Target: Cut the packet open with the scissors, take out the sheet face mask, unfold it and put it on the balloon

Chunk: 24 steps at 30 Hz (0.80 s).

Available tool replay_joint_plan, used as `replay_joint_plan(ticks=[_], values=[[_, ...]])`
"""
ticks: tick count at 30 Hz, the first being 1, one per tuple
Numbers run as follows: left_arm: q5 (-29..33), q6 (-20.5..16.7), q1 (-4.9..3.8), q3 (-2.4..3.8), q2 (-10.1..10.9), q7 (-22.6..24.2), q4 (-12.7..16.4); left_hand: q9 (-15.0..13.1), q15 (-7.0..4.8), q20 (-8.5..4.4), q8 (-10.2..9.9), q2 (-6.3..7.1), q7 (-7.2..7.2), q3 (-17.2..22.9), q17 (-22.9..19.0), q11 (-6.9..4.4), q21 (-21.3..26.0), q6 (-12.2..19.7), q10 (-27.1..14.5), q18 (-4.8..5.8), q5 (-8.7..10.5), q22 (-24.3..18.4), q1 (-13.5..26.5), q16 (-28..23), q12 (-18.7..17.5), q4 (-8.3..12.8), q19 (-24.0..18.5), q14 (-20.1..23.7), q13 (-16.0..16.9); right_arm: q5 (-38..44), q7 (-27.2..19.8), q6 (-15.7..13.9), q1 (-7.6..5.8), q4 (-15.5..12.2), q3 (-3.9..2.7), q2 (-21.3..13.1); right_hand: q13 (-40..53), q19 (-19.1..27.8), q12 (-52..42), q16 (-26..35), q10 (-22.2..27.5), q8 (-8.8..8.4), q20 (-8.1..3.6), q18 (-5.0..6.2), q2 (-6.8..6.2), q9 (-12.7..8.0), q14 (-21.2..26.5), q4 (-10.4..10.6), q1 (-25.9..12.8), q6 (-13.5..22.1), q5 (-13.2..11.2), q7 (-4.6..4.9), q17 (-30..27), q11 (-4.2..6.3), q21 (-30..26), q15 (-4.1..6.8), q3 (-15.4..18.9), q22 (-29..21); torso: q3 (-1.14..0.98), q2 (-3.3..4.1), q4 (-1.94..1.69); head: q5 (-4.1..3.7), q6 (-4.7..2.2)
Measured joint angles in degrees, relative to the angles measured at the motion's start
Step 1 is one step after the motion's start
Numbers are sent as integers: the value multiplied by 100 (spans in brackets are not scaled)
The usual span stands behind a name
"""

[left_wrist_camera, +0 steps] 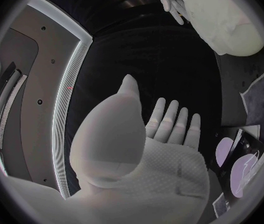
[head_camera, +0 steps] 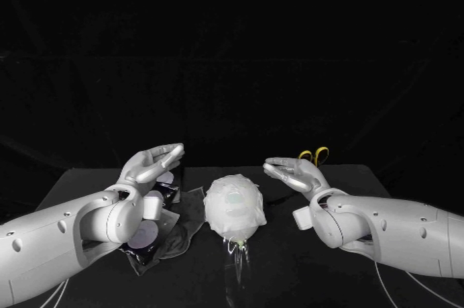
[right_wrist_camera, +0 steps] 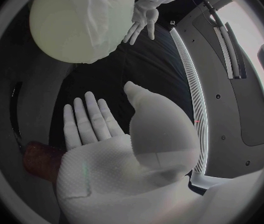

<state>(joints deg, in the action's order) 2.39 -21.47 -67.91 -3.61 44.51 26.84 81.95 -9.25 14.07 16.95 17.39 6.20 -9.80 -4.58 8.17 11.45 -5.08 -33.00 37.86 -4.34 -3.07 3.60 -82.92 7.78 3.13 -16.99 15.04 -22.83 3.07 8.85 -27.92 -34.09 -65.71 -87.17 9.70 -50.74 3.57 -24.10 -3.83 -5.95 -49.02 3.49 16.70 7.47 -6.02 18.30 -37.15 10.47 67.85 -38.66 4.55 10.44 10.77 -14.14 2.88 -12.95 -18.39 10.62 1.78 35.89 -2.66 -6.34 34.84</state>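
Here we are over the black surface (head_camera: 319,281), and a dark backdrop (head_camera: 232,66) closes off the room behind its far edge. Right in the middle lies the balloon (right_wrist_camera: 54,15), and the sheet face mask (head_camera: 224,211) is draped over it, pale and wrinkled, hugging the curve. The balloon's narrow end points toward the near edge of the surface.

On one side, the left robot hand (head_camera: 155,162) is up off the surface, wide open, fingers straight and side by side, thumb standing apart, nothing in it. Its palm faces the balloon, and it is clear of it, not touching. On the other side, the right robot hand (head_camera: 295,172) mirrors it: raised, spread, empty, palm turned in toward the balloon, with a gap between.

Just behind the right robot hand sit the scissors (head_camera: 314,155). Their yellow handle loops peek over the fingers near the far edge of the surface, while the blades are hidden behind the hand.

Down by the left forearm lies a dark, crumpled thing with pale round patches, probably the packet (head_camera: 159,237). It lies flat on the surface just beside the balloon and is partly covered by the arm
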Motion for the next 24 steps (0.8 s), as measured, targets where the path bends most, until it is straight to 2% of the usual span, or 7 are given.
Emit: replay_joint_plan(ticks=[4, 6, 8, 10, 14, 17, 24], values=[[109, -131, 19, -3, -79, 61, -29, 16, -4, -33, -34, -60, 6, 39, -39, -58, 9, 52, -105, 0, 7, -19, 61, -46, -2, 37, -51, 67, -2, -31, -24, 49, -8, -11, -14, 23, -4, 33, 10, -38, 84, 0, -34, 0, 92, -73, -227, 14, 43, 83, 0, 1, 16, 36, 0, 53, 129, -53, 0, -3, 3, 31, -25], [110, -135, 27, -7, -73, 53, -28, 245, -358, -433, -473, -231, 97, 163, -239, -339, 145, 880, -1046, 173, 95, -107, 712, -241, -87, 458, -440, 646, -79, -38, -15, 41, -1, -13, -22, 26, -93, 629, 116, 111, 1286, -83, -439, -154, 255, -517, 748, -251, -473, 1047, -94, -172, -257, 382, -74, 364, 570, -305, -1, -5, 3, 32, -26], [110, -149, 44, 2, -58, 44, -20, 423, -641, -774, -806, -335, 295, 241, -390, -551, 241, 1515, -1765, 175, 157, -172, 1286, -384, -149, 785, -715, 1075, -138, -55, -7, 21, 30, -12, -79, 41, -166, 1123, 192, 245, 2287, -158, -785, -324, 350, -880, 1570, -474, -982, 1832, -194, -404, -485, 671, -134, 622, 921, -515, -4, -12, 5, 44, -26], [107, -188, 85, 26, -47, 41, 13, 563, -852, -1019, -1067, -415, 480, 303, -508, -715, 318, 2012, -2327, 265, 196, -227, 1838, -494, -193, 1038, -948, 1411, -186, -93, -2, -24, 94, -22, -207, 99, -216, 1473, 243, 341, 2999, -209, -1030, -401, 419, -1139, 2155, -631, -1507, 2385, -268, -577, -646, 873, -167, 804, 1169, -664, -11, -31, 16, 80, -25], [94, -354, 224, 89, -36, 40, 157, 734, -1127, -1332, -1388, -514, 718, 380, -655, -927, 403, 2627, -3025, 266, 241, -288, 2832, -631, -245, 1352, -1220, 1820, -244, -234, -6, -198, 297, -122, -568, 320, -283, 1907, 291, 462, 3911, -264, -1351, -534, 504, -1470, 2902, -840, -3802, 3094, -345, -801, -853, 1134, -211, 1039, 1483, -854, -43, -118, 69, 218, -25], [71, -602, 371, 170, -25, 49, 322, 808, -1239, -1453, -1523, -555, 818, 408, -718, -1011, 437, 2888, -3318, 354, 241, -319, 4632, -668, -248, 1486, -1342, 1995, -268, -399, -23, -400, 439, -216, -808, 498, -314, 2097, 323, 508, 4300, -275, -1482, -588, 545, -1612, 3222, -927, -4961, 3396, -378, -897, -941, 1245, -238, 1139, 1617, -935, -81, -219, 122, 367, -34], [-22, -1332, 663, 307, 3, 93, 652, 885, -1364, -1594, -1654, -601, 939, 444, -784, -1107, 472, 3150, -3624, 354, 266, -341, 7042, -715, -276, 1614, -1442, 2161, -288, -693, -58, -759, 550, -269, -965, 600, -336, 2282, 345, 552, 4690, -308, -1627, -625, 586, -1757, 3540, -1015, -6171, 3701, -404, -1007, -1031, 1367, -239, 1251, 1736, -1020, -151, -398, 222, 592, -44]])
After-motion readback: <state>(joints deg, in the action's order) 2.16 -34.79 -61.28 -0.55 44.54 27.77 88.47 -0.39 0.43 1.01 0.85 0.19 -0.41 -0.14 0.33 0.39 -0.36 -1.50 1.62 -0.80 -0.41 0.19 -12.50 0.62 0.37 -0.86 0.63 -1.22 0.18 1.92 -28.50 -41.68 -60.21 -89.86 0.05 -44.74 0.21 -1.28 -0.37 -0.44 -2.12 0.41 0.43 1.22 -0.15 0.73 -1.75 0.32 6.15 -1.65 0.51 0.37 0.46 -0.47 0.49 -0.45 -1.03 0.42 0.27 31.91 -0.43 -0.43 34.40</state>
